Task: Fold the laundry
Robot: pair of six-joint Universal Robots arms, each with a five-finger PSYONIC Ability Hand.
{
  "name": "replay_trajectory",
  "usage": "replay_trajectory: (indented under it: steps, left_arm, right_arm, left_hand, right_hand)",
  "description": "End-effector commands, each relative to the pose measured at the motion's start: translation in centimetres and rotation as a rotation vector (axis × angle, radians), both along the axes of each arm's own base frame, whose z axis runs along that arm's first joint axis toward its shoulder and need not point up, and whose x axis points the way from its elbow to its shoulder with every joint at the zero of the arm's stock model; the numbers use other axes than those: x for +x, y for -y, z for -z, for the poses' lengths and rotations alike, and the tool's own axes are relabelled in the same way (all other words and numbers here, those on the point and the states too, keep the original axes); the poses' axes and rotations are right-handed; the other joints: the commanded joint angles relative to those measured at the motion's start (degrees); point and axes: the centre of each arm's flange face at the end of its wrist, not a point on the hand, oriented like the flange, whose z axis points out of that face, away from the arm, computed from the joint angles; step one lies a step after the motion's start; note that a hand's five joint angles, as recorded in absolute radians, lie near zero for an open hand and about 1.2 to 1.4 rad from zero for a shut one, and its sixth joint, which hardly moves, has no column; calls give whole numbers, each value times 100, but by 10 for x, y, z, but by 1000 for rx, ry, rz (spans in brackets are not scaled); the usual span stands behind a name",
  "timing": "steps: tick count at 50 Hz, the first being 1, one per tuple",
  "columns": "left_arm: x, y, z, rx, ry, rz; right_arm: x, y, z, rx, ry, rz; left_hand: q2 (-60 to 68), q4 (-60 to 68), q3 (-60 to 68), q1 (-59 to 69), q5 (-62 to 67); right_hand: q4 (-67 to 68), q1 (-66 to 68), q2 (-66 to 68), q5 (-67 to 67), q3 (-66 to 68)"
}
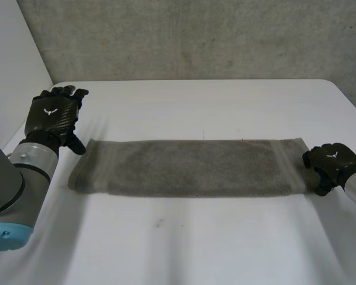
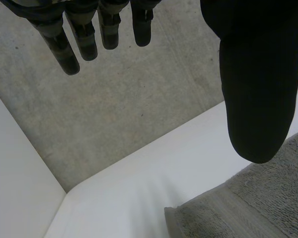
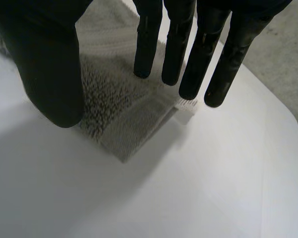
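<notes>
Hiding part of the right end of the towel (image 1: pixel 190 167), the right hand (image 1: pixel 331 163) holds its fingers straight with the thumb apart, gripping nothing; fingertip contact with the cloth cannot be made out. The left hand (image 1: pixel 52 116) hovers near the left end, fingers straight, empty. Towel: grey terry, folded into a long strip, flat across the white table (image 1: pixel 196 249).

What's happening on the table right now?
A two-armed robot is working on a grey terry towel that lies as a long flat strip across the white table. The left hand is open by the towel's left end, with nothing in its fingers. The right hand is open at the right end, fingers straight over that corner and the thumb apart. Neither hand grips the towel.
</notes>
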Motion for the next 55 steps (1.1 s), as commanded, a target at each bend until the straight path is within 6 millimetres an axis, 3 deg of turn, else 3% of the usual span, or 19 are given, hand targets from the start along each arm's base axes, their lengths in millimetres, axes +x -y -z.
replay_trajectory:
  steps: [1, 12, 17, 21, 23, 25, 28, 30, 31, 33, 34, 36, 37, 41, 50, 51, 52, 53, 55]
  left_arm:
    - [1, 1, 1, 2, 0, -3]
    - [1, 1, 1, 4, 1, -3]
    - [0, 0, 1, 4, 1, -2]
    - [0, 0, 1, 2, 0, 0]
    - [1, 0, 0, 1, 0, -3]
    - [1, 0, 0, 1, 0, -3]
    - [1, 0, 0, -1, 0, -3]
    - [1, 0, 0, 1, 0, -3]
    - [0, 0, 0, 1, 0, -2]
    - [0, 0, 0, 1, 0, -2]
    - [0, 0, 0, 1, 0, -2]
    - [0, -1, 1, 2, 0, 0]
    - [0, -1, 1, 2, 0, 0]
    - [0, -1, 1, -1, 1, 0]
    - [0, 2, 1, -47, -10, -2]
    - [0, 2, 1, -48, -10, -2]
    - [-1, 2, 2, -48, -10, 0]
    - [-1, 2, 4, -45, -9, 0]
    - [-1, 1, 5, -43, -9, 1]
  right_arm:
    - [-9, 9, 6, 4, -26, 14]
    - [-45, 28, -5, -48, -146, 220]
    - [-74, 41, -35, -170, -262, 341]
    - [-68, 40, -56, -235, -259, 331]
    - [-57, 39, -67, -274, -245, 307]
    - [-15, 28, -88, -349, -186, 198]
    - [10, 19, -98, -389, -144, 121]
    - [63, -5, -114, -460, -72, -62]
    - [64, -5, -114, -460, -72, -63]
    - [116, -34, -120, -508, -20, -258]
    - [117, -35, -120, -508, -20, -259]
    - [168, -66, -110, -522, 27, -445]
    - [168, -67, -110, -522, 28, -446]
    - [232, -119, -86, -487, 76, -687]
    - [276, -168, -23, -361, 71, -886]
    - [280, -175, -10, -334, 58, -909]
    - [281, -179, 1, -316, 40, -919]
    - [281, -179, 1, -316, 40, -919]
    - [280, -178, 5, -320, 15, -904]
  left_hand:
    - [50, 31, 26, -15, -179]
    - [50, 31, 26, -15, -179]
    - [50, 31, 26, -15, -179]
    - [50, 31, 26, -15, -179]
    - [50, 31, 26, -15, -179]
    - [50, 31, 26, -15, -179]
    - [50, 31, 26, -15, -179]
    - [50, 31, 26, -15, -179]
    - [50, 31, 26, -15, -179]
    - [50, 31, 26, -15, -179]
    - [50, 31, 26, -15, -179]
    - [50, 31, 26, -15, -179]
    - [50, 31, 26, -15, -179]
    - [50, 31, 26, -15, -179]
    - [50, 31, 26, -15, -179]
    - [50, 31, 26, -15, -179]
    - [50, 31, 26, -15, -179]
    - [50, 31, 26, -15, -179]
    - [50, 31, 26, -15, -179]
  right_hand:
    - [4256, 4818, 4273, 4393, 4247]
    - [4262, 4824, 4279, 4398, 4253]
    - [4262, 4824, 4279, 4398, 4253]
    - [4262, 4824, 4279, 4398, 4253]
    - [4262, 4824, 4279, 4398, 4253]
    - [4262, 4824, 4279, 4398, 4253]
    - [4262, 4824, 4279, 4398, 4253]
    - [4262, 4824, 4279, 4398, 4253]
    - [4262, 4824, 4279, 4398, 4253]
    - [4262, 4824, 4279, 4398, 4253]
    - [4262, 4824, 4279, 4398, 4253]
    - [4262, 4824, 4279, 4398, 4253]
    - [4262, 4824, 4279, 4398, 4253]
    - [4262, 4824, 4279, 4398, 4253]
    - [4262, 4824, 4279, 4398, 4253]
    - [3685, 4247, 3702, 3822, 3676]
    - [1464, 2026, 1481, 1601, 1455]
    - [1442, 2004, 1459, 1579, 1433]
    - [-2327, -1764, -2310, -2190, -2336]
